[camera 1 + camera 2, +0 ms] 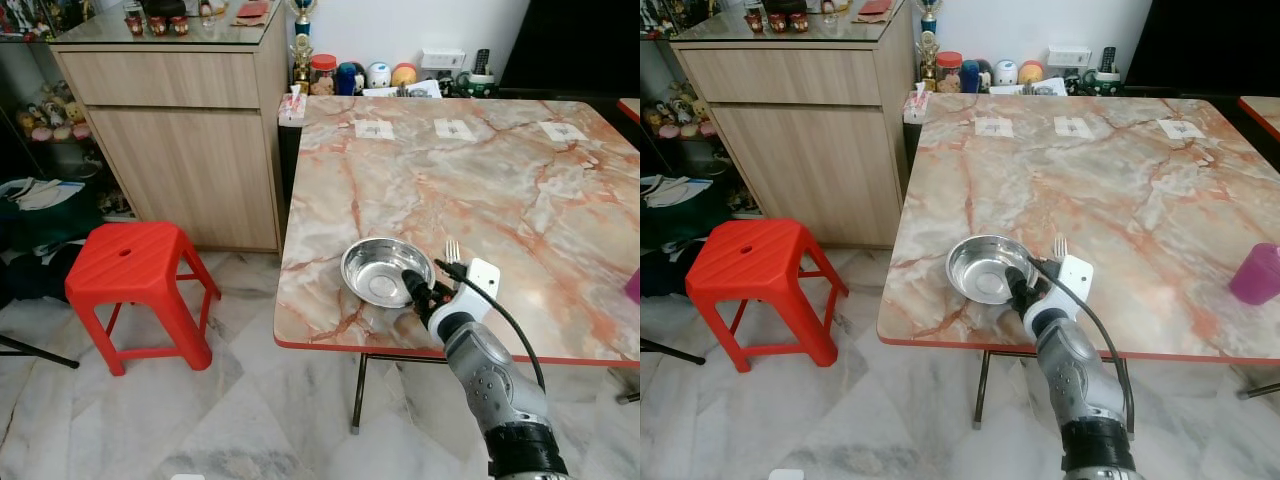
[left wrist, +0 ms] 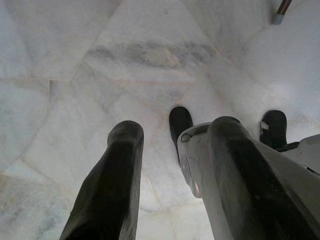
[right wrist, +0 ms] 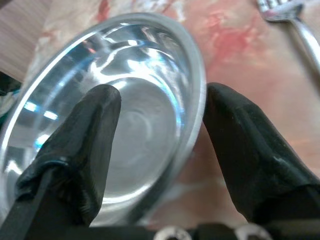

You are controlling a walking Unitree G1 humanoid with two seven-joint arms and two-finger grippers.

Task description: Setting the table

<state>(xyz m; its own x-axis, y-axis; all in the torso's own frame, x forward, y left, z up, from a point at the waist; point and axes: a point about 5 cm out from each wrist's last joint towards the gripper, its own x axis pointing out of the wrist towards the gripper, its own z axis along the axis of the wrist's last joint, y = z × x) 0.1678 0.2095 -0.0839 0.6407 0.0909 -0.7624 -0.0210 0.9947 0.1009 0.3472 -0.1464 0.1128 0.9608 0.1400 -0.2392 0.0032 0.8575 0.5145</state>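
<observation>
My right fingers (image 3: pixel 100 150) straddle the bowl (image 1: pixel 378 270) rim, open, near the bench's (image 1: pixel 560 210) front edge; next, pinch it.

My right arm (image 1: pixel 495 385): silver segmented shell, black cuff, looped black cable (image 1: pixel 500 310), white wrist block (image 1: pixel 482 277). Right gripper (image 3: pixel 159 107): two long matte-black fingers (image 3: pixel 80 150). Left gripper (image 2: pixel 172 150): same.

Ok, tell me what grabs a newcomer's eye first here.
The right gripper, open, straddles the rim of a shiny steel bowl near the marble table's front edge, a fork just beside it. A bright red stool stands on the floor to the table's left.
</observation>
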